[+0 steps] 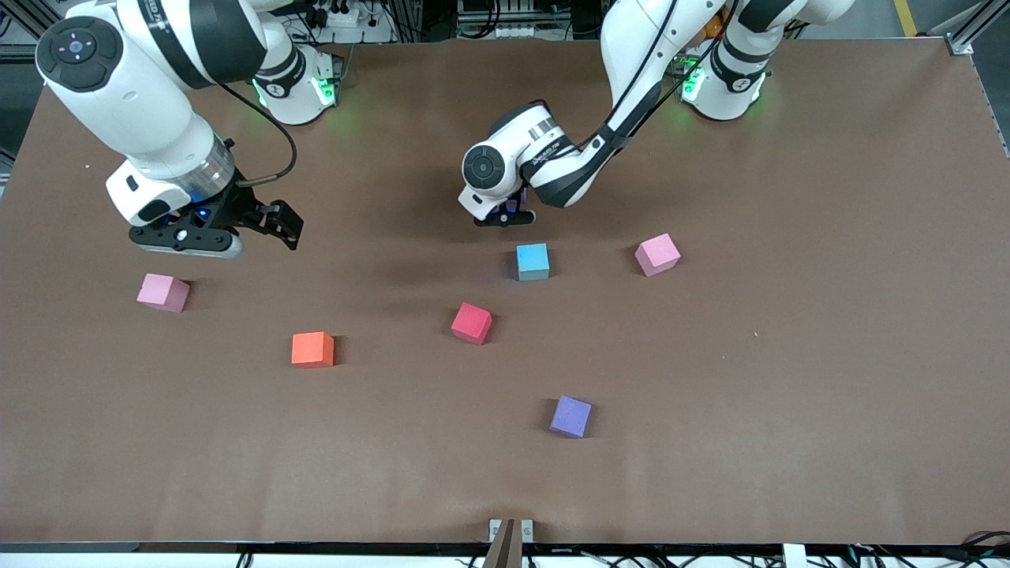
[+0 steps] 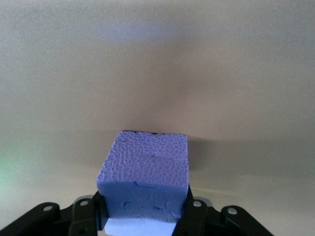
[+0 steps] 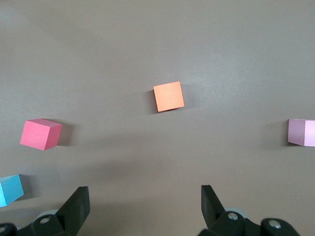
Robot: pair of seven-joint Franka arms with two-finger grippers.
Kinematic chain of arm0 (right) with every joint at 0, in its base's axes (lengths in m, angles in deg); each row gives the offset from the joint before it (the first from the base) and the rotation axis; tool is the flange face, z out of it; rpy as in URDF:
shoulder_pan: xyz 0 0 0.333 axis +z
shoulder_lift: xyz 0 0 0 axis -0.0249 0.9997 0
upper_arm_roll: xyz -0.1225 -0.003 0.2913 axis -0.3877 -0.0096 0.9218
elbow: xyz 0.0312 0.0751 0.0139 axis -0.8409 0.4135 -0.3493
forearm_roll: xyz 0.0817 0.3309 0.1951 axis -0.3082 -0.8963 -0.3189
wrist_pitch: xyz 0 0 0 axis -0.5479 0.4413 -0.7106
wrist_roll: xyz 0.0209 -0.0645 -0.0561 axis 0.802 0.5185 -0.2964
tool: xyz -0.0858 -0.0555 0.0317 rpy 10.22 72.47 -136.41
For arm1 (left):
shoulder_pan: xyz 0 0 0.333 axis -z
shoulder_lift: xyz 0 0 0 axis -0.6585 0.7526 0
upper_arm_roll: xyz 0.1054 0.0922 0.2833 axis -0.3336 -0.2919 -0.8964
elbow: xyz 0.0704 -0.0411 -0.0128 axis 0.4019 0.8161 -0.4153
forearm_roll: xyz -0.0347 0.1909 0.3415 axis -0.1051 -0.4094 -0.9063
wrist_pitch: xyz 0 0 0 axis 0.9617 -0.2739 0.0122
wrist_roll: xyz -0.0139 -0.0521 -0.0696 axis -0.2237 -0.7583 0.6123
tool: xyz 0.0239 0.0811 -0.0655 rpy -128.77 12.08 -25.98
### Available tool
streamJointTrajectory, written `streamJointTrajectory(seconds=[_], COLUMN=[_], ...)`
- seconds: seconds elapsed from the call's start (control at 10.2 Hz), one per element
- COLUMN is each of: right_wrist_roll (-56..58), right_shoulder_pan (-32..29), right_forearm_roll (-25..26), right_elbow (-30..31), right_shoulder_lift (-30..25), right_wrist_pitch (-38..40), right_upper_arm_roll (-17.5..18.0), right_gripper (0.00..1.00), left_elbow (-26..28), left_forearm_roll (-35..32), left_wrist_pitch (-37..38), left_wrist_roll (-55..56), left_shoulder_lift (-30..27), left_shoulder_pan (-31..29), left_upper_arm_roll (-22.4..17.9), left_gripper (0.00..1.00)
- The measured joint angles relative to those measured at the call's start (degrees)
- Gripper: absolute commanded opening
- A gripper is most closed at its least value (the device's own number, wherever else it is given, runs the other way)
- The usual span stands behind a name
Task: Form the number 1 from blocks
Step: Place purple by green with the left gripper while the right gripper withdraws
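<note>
Brown worktop (image 1: 789,379), cubes scattered mid-surface. Left gripper (image 1: 505,214) low near centre, clamped on a bluish-purple cube (image 2: 145,179), just beside the blue cube (image 1: 533,261). Right gripper (image 1: 229,229) spread wide, empty, waiting over the right arm's end beside a pink cube (image 1: 163,292). Probably light, soft foam; best pinched across flat faces.

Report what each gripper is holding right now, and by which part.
The left gripper is shut on a purple block, fingers against two facing sides at its lower end, over the table near the light blue block. The right gripper is open and holds nothing.
</note>
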Motion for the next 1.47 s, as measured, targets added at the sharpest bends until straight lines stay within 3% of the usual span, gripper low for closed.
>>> streamJointTrajectory(seconds=[0.49, 0.59, 0.69, 1.18, 1.47], right_wrist_roll=[0.0, 0.0, 0.0, 0.01, 0.51], right_shoulder_pan=[0.0, 0.0, 0.0, 0.02, 0.13], right_forearm_roll=[0.0, 0.0, 0.0, 0.0, 0.0], right_elbow=[-0.11, -0.11, -0.11, -0.11, -0.1], right_shoulder_lift=[0.0, 0.0, 0.0, 0.07, 0.69], right_wrist_pitch=[0.66, 0.7, 0.76, 0.9, 1.08], right_upper_arm_roll=[0.0, 0.0, 0.0, 0.02, 0.35], right_gripper=[1.0, 1.0, 1.0, 1.0, 1.0], left_elbow=[0.09, 0.1, 0.1, -0.78, -3.1], left_forearm_roll=[0.0, 0.0, 0.0, -0.14, -3.32], left_wrist_pitch=[0.16, 0.43, 0.62, 1.41, 1.91], left_wrist_roll=[0.0, 0.0, 0.0, 0.0, 0.0], left_shoulder_lift=[0.0, 0.0, 0.0, -1.0, -4.22], left_shoulder_pan=[1.03, 1.13, 1.16, 0.63, 0.29], left_upper_arm_roll=[0.13, 0.18, 0.18, -0.59, -5.28], left_gripper=[0.01, 0.73, 1.0, 1.0, 1.0])
